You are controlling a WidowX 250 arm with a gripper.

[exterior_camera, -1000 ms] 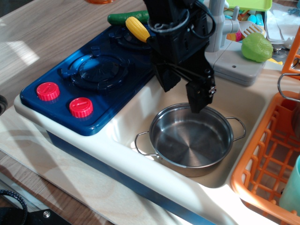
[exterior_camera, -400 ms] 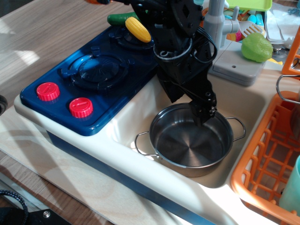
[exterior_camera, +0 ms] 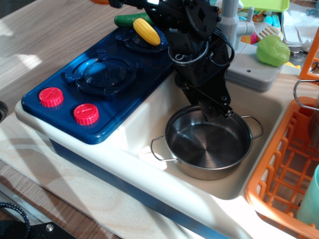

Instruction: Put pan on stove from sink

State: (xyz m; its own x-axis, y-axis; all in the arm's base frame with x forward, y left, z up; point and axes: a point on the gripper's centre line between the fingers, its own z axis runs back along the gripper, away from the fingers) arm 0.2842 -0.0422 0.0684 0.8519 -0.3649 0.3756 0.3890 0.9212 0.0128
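Observation.image: pan (exterior_camera: 209,148) handles run lower-left to upper-right (upright).

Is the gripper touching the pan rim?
Touching. The only view shows the gripper fingers meeting the far rim of the pan, with no gap visible.

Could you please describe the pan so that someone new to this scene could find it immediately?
Start at the cream sink to the right of the blue stove. The pan sits in that basin, with the gripper at its far rim. It is shiny steel, round, with two wire loop handles.
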